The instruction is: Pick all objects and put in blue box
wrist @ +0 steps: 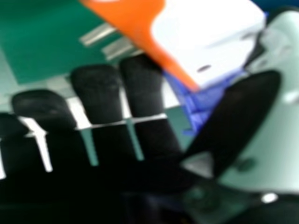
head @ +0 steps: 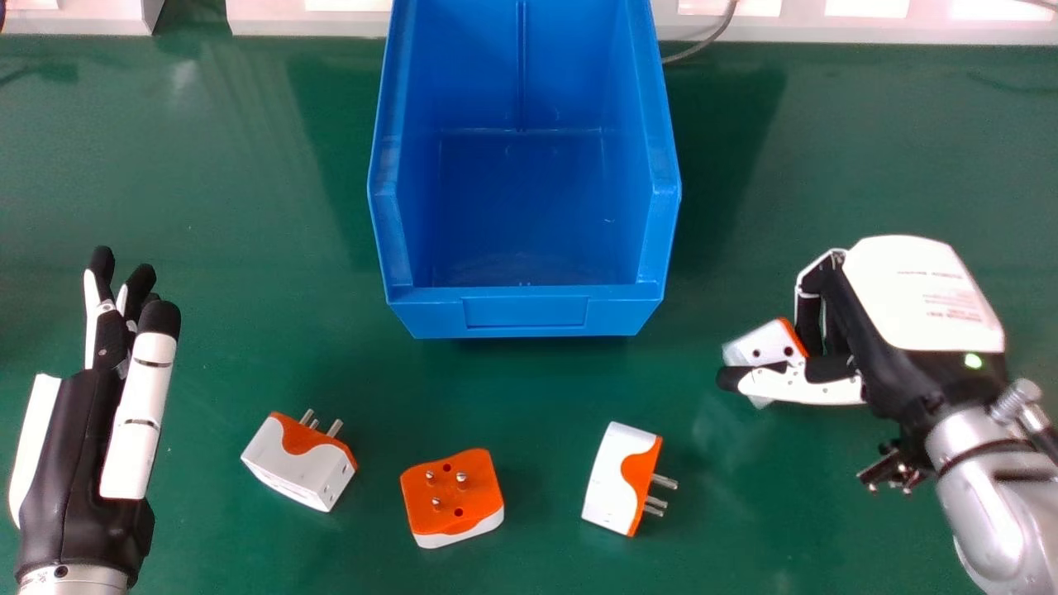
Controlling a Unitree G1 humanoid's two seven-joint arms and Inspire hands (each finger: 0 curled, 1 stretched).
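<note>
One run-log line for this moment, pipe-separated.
right hand: gripping plug adapter, right of blue box | left hand: open, idle | table: three more adapters | box: no adapters inside

We take this for a workshop or lab, unsure which: a green worktop (head: 248,248) holds an open blue plastic bin (head: 525,292), with a grey cable (head: 698,49) along its far edge.

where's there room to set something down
Green table between left hand and blue bin, and right of the bin beyond the right hand; the bin's floor too. Crowded: the near strip with three plug adapters, and the right hand holding a fourth.
</note>
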